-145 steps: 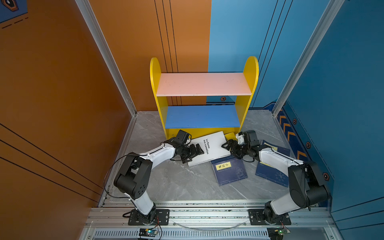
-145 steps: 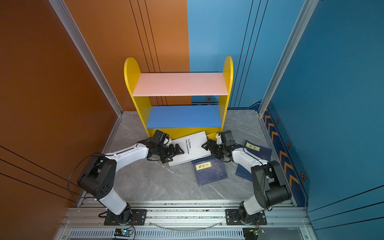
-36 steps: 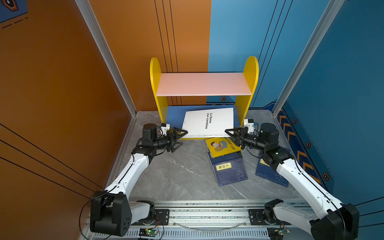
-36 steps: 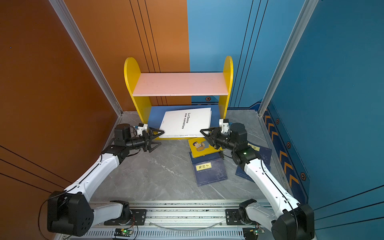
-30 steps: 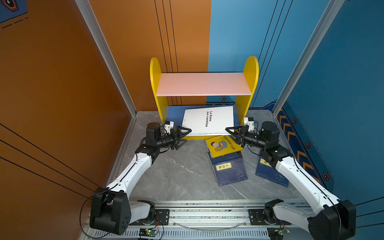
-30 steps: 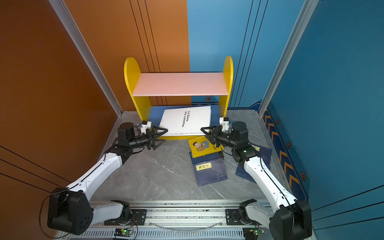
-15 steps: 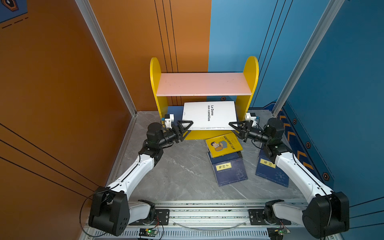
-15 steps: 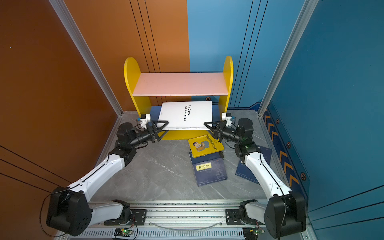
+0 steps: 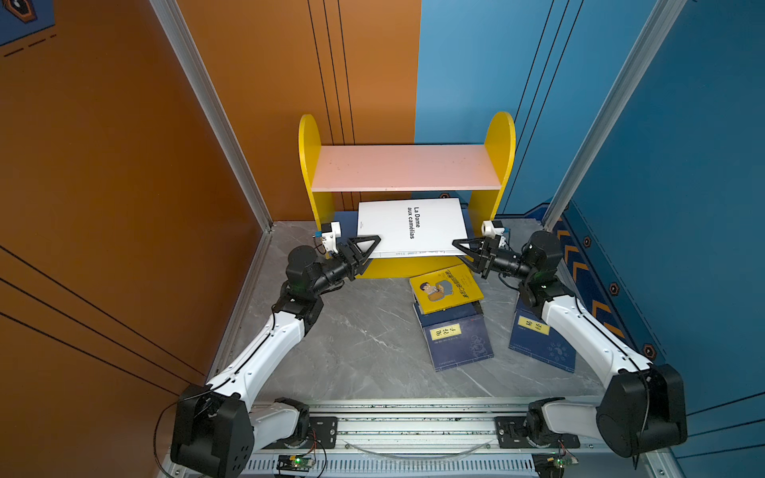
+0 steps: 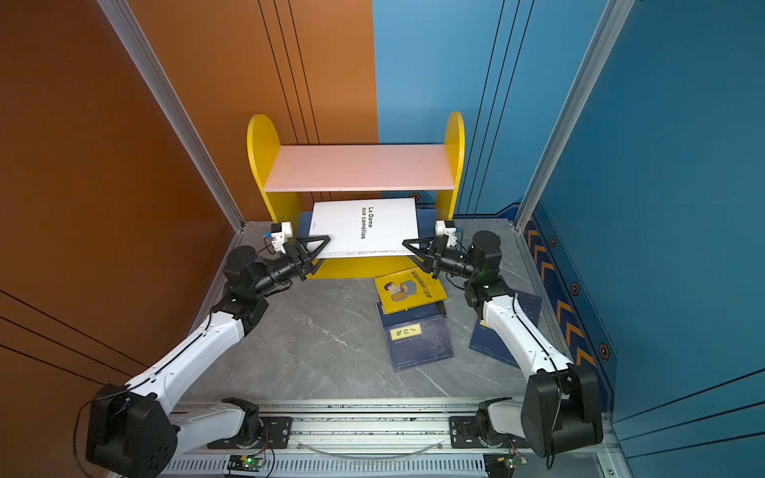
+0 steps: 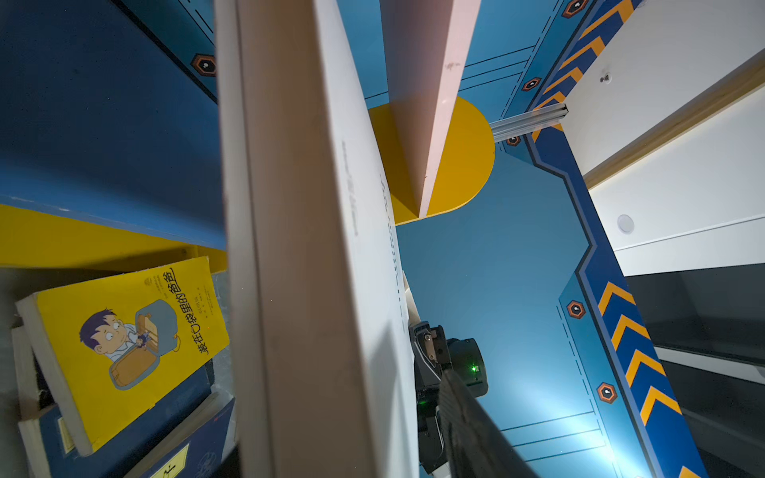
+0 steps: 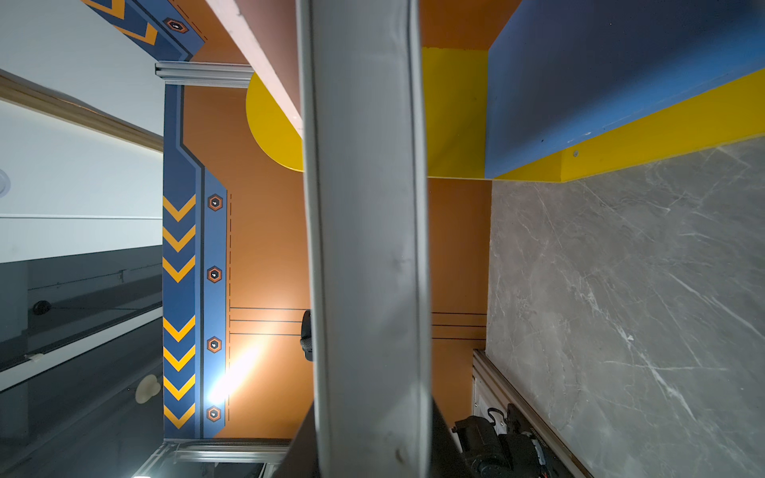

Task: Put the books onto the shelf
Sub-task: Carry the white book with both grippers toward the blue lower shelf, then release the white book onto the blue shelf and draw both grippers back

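White book (image 9: pixel 410 227) higher, nearer the shelf (image 9: pixel 308 165); blue board (image 9: pixel 345 221) mostly hidden

- shelf (image 9: pixel 308 165): yellow side panels, pink upper board, blue lower board, yellow base strip
- white book (image 9: pixel 414 223): white cover, black title
- yellow book (image 9: pixel 451 285): yellow cover, cartoon man with dark hair, black characters
- navy books (image 9: pixel 463 347): navy covers, yellow labels
- floor (image 9: pixel 352 331): grey marble, white veins
- walls (image 9: pixel 124 165): orange left, blue right, thin black lines, orange chevrons on navy strip
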Motion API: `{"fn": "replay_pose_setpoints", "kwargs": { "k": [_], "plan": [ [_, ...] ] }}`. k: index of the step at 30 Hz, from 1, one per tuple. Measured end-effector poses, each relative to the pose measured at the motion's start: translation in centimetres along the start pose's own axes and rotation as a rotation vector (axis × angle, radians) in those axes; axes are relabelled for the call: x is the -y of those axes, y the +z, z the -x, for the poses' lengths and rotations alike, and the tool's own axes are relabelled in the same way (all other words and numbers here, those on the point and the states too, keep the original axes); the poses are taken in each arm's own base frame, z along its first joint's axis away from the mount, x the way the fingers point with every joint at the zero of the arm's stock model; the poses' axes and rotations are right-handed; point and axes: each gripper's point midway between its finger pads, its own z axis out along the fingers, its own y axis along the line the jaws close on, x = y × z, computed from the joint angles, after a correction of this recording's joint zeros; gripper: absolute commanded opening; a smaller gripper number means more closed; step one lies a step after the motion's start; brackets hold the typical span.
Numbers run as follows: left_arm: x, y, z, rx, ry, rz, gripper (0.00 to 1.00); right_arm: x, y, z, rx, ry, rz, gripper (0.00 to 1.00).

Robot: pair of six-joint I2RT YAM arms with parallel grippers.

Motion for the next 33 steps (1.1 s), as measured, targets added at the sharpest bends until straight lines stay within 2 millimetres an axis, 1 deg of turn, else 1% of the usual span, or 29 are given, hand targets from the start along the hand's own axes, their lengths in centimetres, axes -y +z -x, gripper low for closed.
{"fn": "replay_pose_setpoints", "kwargs": {
  "k": [2,7,9,11,13,14,16,18,19,22,24,28,31,33],
  "plan": [
    [-0.3,0.3,0.5,0.007,-0.009,0.009,0.41,0.4,0.2,0.3,0.001,0.014,-0.007,0.26],
    [-1.5,0.5,1.3,0.022,-0.040,0.034,0.33,1.0,0.8,1.3,0.005,0.026,-0.014,0.26],
    [-1.8,0.6,1.7,0.028,-0.050,0.039,0.33,1.2,1.1,1.7,0.006,0.027,-0.016,0.26],
    [-2.0,0.7,2.2,0.034,-0.055,0.045,0.38,1.7,1.6,2.4,0.007,0.027,-0.017,0.26],
    [-2.6,0.9,2.8,0.038,-0.063,0.056,0.36,2.3,1.9,3.0,0.020,0.034,-0.023,0.28],
    [-2.9,1.0,3.1,0.041,-0.067,0.062,0.32,2.6,2.0,3.3,0.029,0.039,-0.027,0.31],
    [-3.8,1.2,3.6,0.043,-0.080,0.077,0.28,3.4,2.2,4.1,0.055,0.042,-0.038,0.46],
    [-4.4,1.5,3.8,0.036,-0.085,0.083,0.28,4.5,2.3,4.9,0.083,0.051,-0.061,0.60],
    [-4.7,1.6,3.8,0.035,-0.088,0.089,0.27,5.1,2.3,5.4,0.102,0.054,-0.077,0.64],
    [-5.7,1.9,3.9,0.032,-0.093,0.105,0.25,6.4,1.8,6.5,0.151,0.044,-0.121,0.67],
    [-6.2,2.1,4.0,0.031,-0.096,0.113,0.24,6.9,1.4,7.2,0.182,0.036,-0.155,0.75],
    [-7.9,2.7,4.2,0.033,-0.104,0.140,0.24,7.9,0.1,8.9,0.248,-0.007,-0.265,0.78],
    [-9.2,3.7,4.2,0.021,-0.112,0.161,0.24,8.9,-1.4,9.4,0.288,-0.041,-0.376,0.89],
    [-9.9,4.6,4.0,0.012,-0.115,0.173,0.25,9.3,-2.5,9.3,0.305,-0.072,-0.443,0.93]
  ]
}}
